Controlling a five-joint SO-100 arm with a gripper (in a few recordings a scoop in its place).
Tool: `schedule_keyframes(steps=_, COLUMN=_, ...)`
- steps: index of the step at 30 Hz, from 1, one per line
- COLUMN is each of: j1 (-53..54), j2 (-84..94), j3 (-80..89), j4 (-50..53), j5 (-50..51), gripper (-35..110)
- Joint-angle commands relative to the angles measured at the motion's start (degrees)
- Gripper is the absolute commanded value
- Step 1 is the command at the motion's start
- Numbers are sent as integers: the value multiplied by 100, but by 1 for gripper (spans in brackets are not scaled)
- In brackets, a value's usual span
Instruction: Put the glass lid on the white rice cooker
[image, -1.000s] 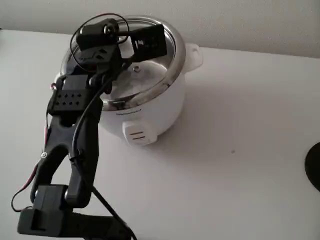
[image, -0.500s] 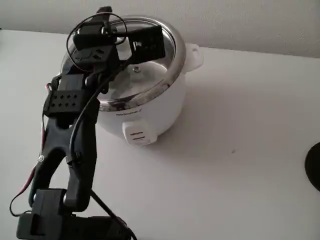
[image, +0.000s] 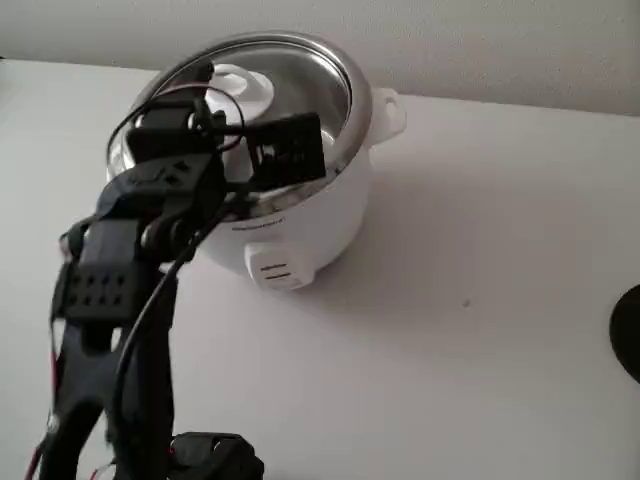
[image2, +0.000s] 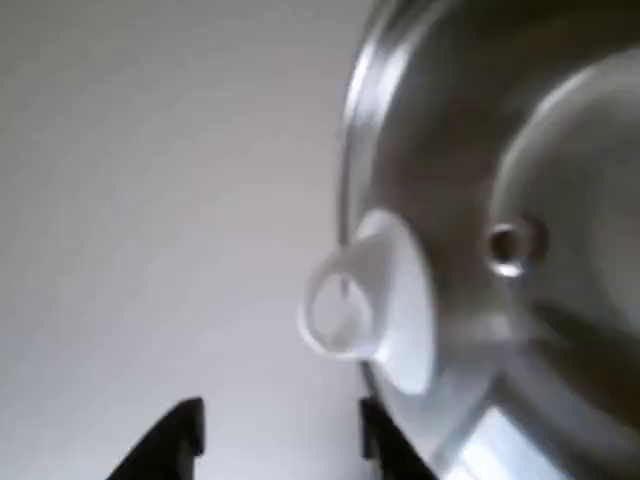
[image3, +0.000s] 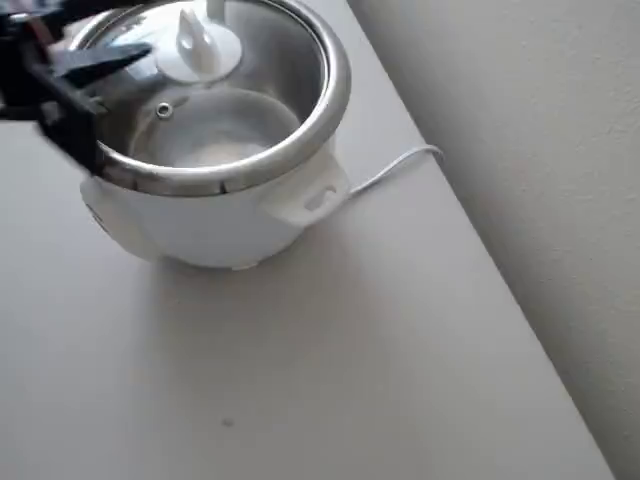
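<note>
The glass lid (image: 300, 80) lies on the steel rim of the white rice cooker (image: 310, 225), its white knob (image: 243, 88) upright and free. In the overhead view the lid (image3: 250, 90) covers the pot, with the knob (image3: 200, 45) showing, above the cooker body (image3: 200, 225). My gripper (image2: 280, 435) is open, just short of the knob (image2: 365, 310), with nothing between its black fingertips (image2: 185, 435). From the fixed view the gripper (image: 212, 100) hovers over the lid's left side, beside the knob.
The cooker's white cord (image3: 395, 165) runs off toward the wall on the right. A dark round object (image: 630, 330) sits at the right edge of the fixed view. My black arm (image: 110, 300) fills the lower left. Bare white table (image: 480, 300) lies right of the cooker.
The gripper has come off the knob and drawn back with the arm. The lid stays on the cooker, its knob now uncovered.
</note>
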Motion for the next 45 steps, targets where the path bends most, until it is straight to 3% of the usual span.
schedule_keyframes(steps=1, j1=360, j2=1380, j3=0, j4=923, j5=-466, gripper=18)
schedule_keyframes(steps=11, j1=2171, j2=3498, j3=1942, j4=1942, j5=-1688, gripper=1)
schedule_keyframes(steps=15, j1=2584, j2=4553, j3=3023, j4=2320, j5=-1688, gripper=0)
schedule_keyframes(steps=20, j1=2531, j2=5194, j3=4043, j4=2804, j5=-1380, gripper=0)
schedule_keyframes(steps=31, j1=1195, j2=5212, j3=5590, j4=2971, j5=-694, gripper=0)
schedule_keyframes(steps=35, j1=1310, j2=5212, j3=6214, j4=2522, j5=-747, gripper=0)
schedule_keyframes(steps=45, j1=1397, j2=5212, j3=6196, j4=2566, j5=-694, gripper=1)
